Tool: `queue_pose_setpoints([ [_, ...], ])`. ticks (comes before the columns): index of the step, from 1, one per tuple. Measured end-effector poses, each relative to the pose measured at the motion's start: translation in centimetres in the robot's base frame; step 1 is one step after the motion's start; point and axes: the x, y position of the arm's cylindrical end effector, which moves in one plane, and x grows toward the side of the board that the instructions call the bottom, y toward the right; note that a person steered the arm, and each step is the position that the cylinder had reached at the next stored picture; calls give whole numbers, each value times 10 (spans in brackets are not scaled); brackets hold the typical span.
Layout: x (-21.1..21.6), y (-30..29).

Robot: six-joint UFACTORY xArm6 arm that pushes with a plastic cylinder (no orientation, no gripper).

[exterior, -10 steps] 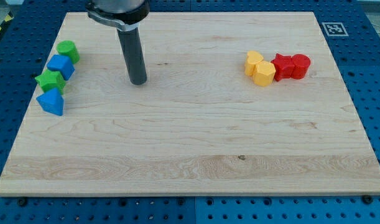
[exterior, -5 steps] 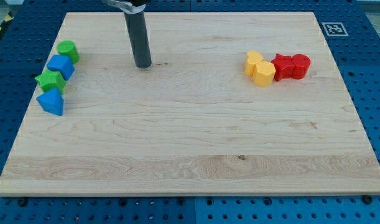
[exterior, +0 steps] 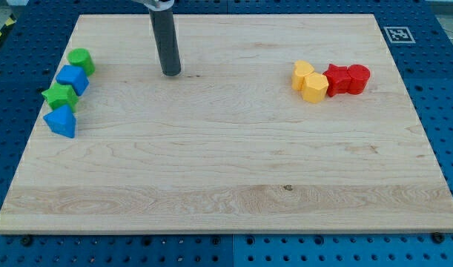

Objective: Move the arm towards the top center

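My tip (exterior: 171,73) rests on the wooden board (exterior: 226,148) in its upper left part, left of the top centre. It touches no block. At the view's left edge a column holds a green cylinder (exterior: 81,60), a blue cube (exterior: 72,78), a green star (exterior: 60,96) and a blue triangular block (exterior: 61,121). At the view's right a row holds two yellow blocks (exterior: 303,73) (exterior: 314,87), a red block (exterior: 337,78) and a red cylinder (exterior: 357,76).
A black-and-white marker tag (exterior: 397,34) sits at the board's top right corner. Blue perforated table (exterior: 448,111) surrounds the board.
My tip has moved towards the view's top and slightly right, from about the height of the green star to about the height of the blue cube. No block has moved.
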Motion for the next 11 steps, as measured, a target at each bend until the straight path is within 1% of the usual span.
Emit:
queue_pose_setpoints([
  [4, -2, 0],
  [7, -5, 23],
  [9, -5, 25],
  [11, -19, 43],
])
